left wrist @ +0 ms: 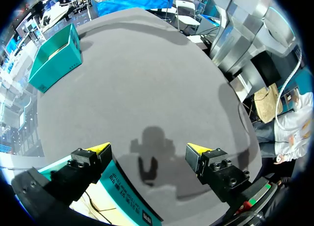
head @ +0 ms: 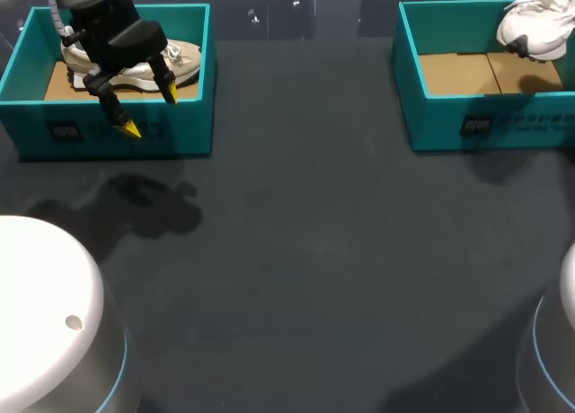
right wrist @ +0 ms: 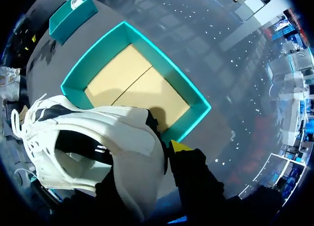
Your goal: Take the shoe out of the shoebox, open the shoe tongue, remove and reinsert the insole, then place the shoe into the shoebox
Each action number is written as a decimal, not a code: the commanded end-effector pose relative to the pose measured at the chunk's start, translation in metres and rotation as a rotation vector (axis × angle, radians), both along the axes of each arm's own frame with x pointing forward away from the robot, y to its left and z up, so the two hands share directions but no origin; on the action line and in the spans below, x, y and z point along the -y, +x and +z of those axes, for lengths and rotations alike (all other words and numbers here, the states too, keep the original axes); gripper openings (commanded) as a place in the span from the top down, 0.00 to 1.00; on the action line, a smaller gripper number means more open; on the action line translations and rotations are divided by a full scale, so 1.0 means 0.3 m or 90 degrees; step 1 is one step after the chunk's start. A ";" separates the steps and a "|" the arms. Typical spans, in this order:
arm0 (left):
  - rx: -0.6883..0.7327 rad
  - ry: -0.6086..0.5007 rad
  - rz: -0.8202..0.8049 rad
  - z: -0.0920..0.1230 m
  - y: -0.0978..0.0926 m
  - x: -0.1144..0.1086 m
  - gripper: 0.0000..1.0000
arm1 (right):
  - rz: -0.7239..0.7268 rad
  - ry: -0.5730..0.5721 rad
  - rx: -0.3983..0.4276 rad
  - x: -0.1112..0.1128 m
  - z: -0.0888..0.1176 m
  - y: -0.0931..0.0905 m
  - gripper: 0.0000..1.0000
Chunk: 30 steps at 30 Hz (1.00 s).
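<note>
A white shoe (head: 537,25) hangs over the far right corner of the right teal shoebox (head: 431,108). In the right wrist view my right gripper (right wrist: 147,155) is shut on the white shoe (right wrist: 98,132) at its heel end. One yellow fingertip (right wrist: 179,146) shows; the other is hidden behind the shoe. Below it the shoebox (right wrist: 191,96) shows only its bare cardboard floor. My left gripper (head: 150,109) stands open above the front wall of the left teal shoebox (head: 193,117), which holds a cream shoe (head: 184,58). Nothing is between the left gripper's (left wrist: 147,150) fingers.
The dark tabletop (head: 296,233) stretches between the two boxes. White rounded robot bases stand at the near left corner (head: 45,305) and the near right corner (head: 561,341). The left box's wall (left wrist: 127,196) lies right under my left fingers.
</note>
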State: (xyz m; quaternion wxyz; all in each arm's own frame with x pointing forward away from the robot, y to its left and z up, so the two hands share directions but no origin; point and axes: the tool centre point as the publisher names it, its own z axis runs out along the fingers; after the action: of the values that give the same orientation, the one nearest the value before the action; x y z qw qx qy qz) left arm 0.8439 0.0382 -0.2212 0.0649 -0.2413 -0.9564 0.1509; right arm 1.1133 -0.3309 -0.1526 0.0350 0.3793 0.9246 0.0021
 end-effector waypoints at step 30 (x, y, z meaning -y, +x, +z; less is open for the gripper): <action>0.000 0.001 -0.001 -0.002 0.001 0.000 0.00 | -0.396 -0.038 0.083 0.033 -0.038 -0.105 1.00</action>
State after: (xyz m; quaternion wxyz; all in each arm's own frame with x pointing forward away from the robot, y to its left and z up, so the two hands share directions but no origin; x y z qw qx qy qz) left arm 0.8439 0.0382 -0.2212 0.0649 -0.2413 -0.9564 0.1509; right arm 1.0886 -0.3412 -0.1651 0.0967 0.6424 0.7600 -0.0180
